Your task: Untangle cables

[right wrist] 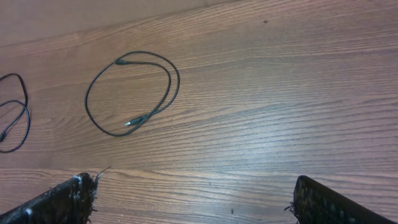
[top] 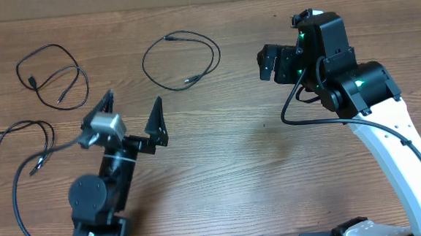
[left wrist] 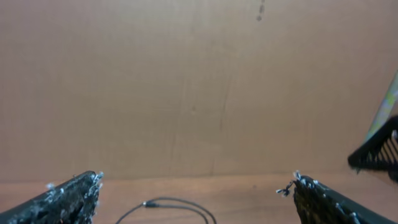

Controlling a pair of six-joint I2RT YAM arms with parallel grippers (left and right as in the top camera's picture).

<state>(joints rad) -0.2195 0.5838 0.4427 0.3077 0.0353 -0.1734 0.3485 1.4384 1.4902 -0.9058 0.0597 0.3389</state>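
A: Bottom corners?
B: Left gripper, dark scuffed fingers spread wide apart.
A: Bottom centre?
B: Thin black cable, curved, with a small plug at the left. It lies on the wooden table, cut off by the frame edge.
A: Rest?
B: Plain brown wall fills the upper frame. Dark ribbed part at the right edge, can't identify it.

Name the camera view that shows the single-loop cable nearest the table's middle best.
Right wrist: the loop cable lies whole and large there, visible end to end. The overhead view also shows it whole, but smaller. The left wrist view catches only a short arc at its bottom edge, probably the same cable.
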